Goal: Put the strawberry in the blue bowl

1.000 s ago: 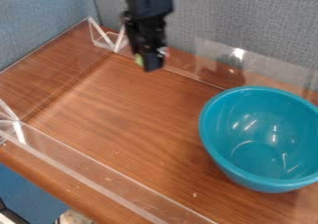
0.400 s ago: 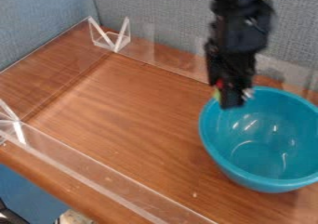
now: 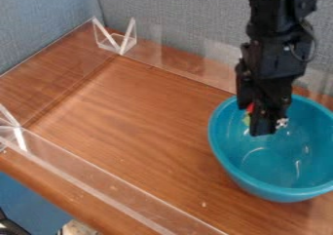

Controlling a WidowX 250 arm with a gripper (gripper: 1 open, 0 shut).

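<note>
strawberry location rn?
In the camera view, right side: the strawberry is pinched in the shut gripper, over the blue bowl, inside its rim, not yet released.

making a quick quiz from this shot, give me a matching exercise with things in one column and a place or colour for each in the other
Things:
1. blue bowl
2. gripper
3. strawberry
4. table

Descriptions:
A. brown wood grain, with clear low walls around it
B. black, pointing down over the bowl
C. teal, at the right end of the table
D. small and red, held between the gripper's fingers

Pairs: 1-C, 2-B, 3-D, 4-A
</note>
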